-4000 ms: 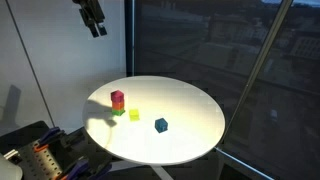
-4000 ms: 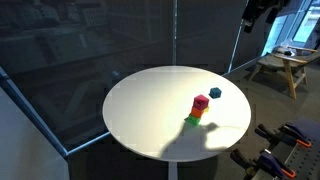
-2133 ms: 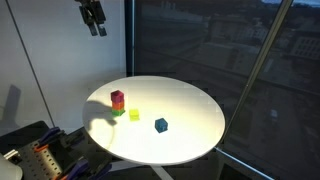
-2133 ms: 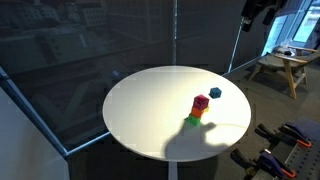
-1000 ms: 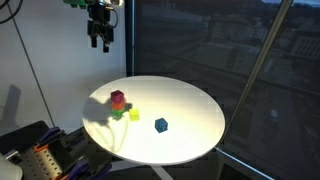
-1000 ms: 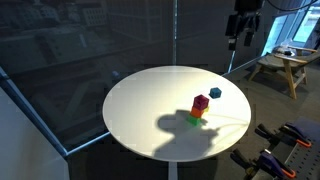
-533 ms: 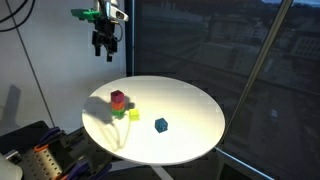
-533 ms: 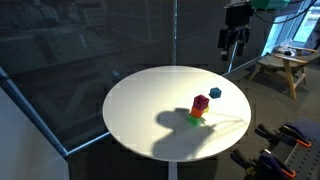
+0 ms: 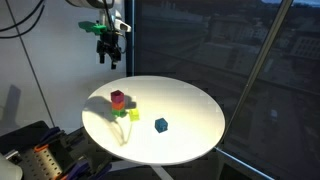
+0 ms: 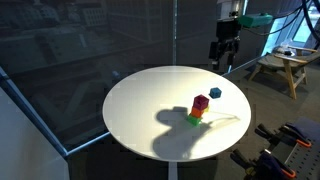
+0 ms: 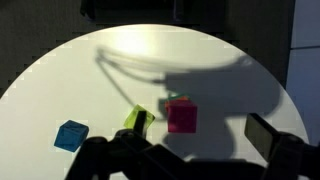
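Magenta cube (image 9: 118, 98) far beneath the wide-spread, empty gripper (image 9: 107, 58), just beside a yellow block (image 9: 132, 115); blue cube (image 9: 160, 125) also below, further off. Risks knocking both aside if lowered off-centre, one finger clipping an edge.

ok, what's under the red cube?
The red cube sits on a small stack; a green block shows at its base. Their touching faces are covered, and in the wrist view it hides most of what's beneath.
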You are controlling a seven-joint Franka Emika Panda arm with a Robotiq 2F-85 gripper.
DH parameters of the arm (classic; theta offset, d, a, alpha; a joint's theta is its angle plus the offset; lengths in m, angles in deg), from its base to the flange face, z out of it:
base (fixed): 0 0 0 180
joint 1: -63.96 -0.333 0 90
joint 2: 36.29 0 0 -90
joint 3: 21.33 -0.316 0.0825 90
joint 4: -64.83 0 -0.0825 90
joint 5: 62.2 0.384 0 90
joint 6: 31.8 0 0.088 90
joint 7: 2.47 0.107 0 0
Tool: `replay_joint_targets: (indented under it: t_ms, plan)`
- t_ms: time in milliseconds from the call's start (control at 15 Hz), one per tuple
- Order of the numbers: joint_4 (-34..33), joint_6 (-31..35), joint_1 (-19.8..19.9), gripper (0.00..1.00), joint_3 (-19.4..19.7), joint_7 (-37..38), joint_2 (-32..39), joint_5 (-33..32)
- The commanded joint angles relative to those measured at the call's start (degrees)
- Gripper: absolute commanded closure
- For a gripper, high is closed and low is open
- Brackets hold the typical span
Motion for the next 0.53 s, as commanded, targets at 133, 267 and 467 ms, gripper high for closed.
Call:
replay_joint_targets:
  t_ms: [133,267,467]
  plan:
    - [0.3,7.0,-0.6,0.00,0.1,-1.2,2.8,2.2]
    - [0.4,9.2,-0.7,0.00,0.1,-1.2,3.5,2.6]
    - [0.4,11.3,-0.7,0.00,0.1,-1.2,4.0,2.7]
